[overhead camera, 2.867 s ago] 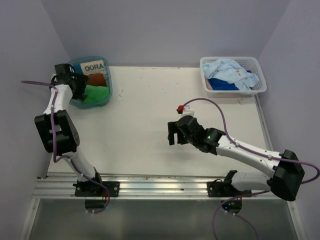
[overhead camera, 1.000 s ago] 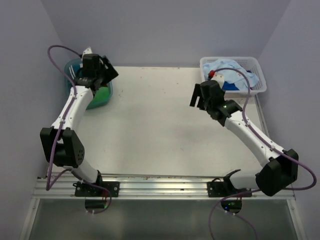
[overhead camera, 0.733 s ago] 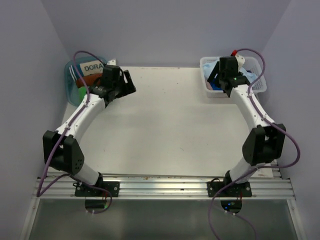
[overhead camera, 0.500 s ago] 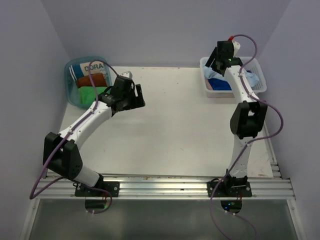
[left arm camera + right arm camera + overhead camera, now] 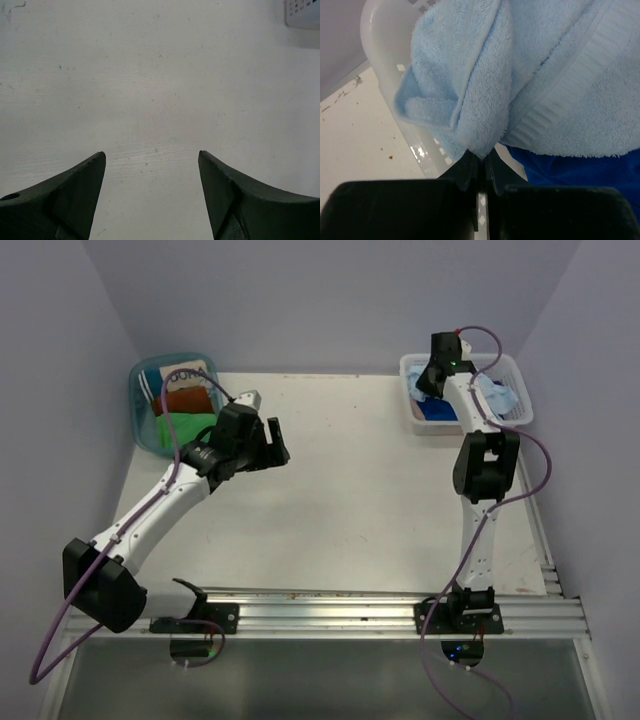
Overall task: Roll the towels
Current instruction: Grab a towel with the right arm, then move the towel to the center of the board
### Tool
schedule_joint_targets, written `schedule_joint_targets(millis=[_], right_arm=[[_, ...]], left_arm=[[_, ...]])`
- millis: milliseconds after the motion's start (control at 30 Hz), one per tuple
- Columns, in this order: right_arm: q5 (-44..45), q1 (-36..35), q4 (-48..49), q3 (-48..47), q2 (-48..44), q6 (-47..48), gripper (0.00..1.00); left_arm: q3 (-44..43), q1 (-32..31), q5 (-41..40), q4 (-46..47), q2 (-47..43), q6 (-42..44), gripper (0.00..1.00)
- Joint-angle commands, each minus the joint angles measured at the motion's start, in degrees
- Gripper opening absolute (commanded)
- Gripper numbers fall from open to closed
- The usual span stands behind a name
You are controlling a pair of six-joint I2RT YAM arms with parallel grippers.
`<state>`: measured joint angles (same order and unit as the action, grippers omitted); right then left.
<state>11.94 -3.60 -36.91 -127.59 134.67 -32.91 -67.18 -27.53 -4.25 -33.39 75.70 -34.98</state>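
Two arms: we see the left one stretched out over the white table (image 5: 350, 510), and the right one reaching far back to the white basket (image 5: 515, 368) in the far right corner.
Left gripper (image 5: 151, 155): its fingers (image 5: 65, 200) are spread wide with nothing between them, above bare tabletop (a corner of the basket shows at the top right of its wrist view).
Right gripper (image 5: 480, 156): the jaws are pressed together on a hanging fold of the light blue towel (image 5: 545, 75), at the left end of the basket.
Light blue towel: we find it bunched in the basket, draped over the dark blue towel (image 5: 580, 175) and touching it.
Teal tub (image 5: 138, 425): it sits in the far left corner of the table.
Tub contents: we count a bright green towel (image 5: 185, 426) nearest us, a rust-brown towel (image 5: 185, 400) just behind it, and a white-and-teal printed item (image 5: 185, 375) at the back, partly crossed by the left arm's cable.
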Motion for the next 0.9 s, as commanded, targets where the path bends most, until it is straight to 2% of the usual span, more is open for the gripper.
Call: schedule_joint_targets(millis=[0, 300, 367, 500, 567, 700, 800, 867], right_arm=[[-1.8, 0.3, 4.6, 4.7, -10.6, 1.2, 0.0], [-8.1, 0.3, 17.6, 27.0, -40.8, 4.2, 0.0], [-13.2, 0.2, 21.1, 31.0, -46.2, 5.0, 0.0], [-21.1, 0.1, 22.5, 32.9, -58.2, 6.3, 0.0], [-24.3, -0.4, 22.4, 33.6, -61.2, 6.3, 0.0], [-37.4, -1.0, 22.4, 36.5, -66.5, 5.2, 0.0], [-39.2, -4.4, 23.6, 42.5, -70.2, 3.8, 0.0], [-36.7, -10.4, 22.8, 47.2, -71.5, 3.9, 0.0]], left_arm=[[1.5, -0.2, 0.1, -0.7, -1.1, -0.9, 0.79], [0.3, -0.2, -0.6, -0.6, 0.4, -0.7, 0.81], [-1.4, 0.0, -1.2, -1.7, 1.7, 0.1, 0.81], [-3.7, 1.2, -1.9, -3.1, 3.3, 0.0, 0.81], [-4.1, 3.4, -0.3, -3.0, 3.4, -0.1, 0.81], [-3.6, 9.9, 3.7, -2.5, 2.3, -0.4, 0.8], [-3.9, 13.7, 3.6, -3.0, 0.9, 0.7, 0.8], [-5.2, 14.3, 2.4, -3.7, 0.2, 1.4, 0.81]])
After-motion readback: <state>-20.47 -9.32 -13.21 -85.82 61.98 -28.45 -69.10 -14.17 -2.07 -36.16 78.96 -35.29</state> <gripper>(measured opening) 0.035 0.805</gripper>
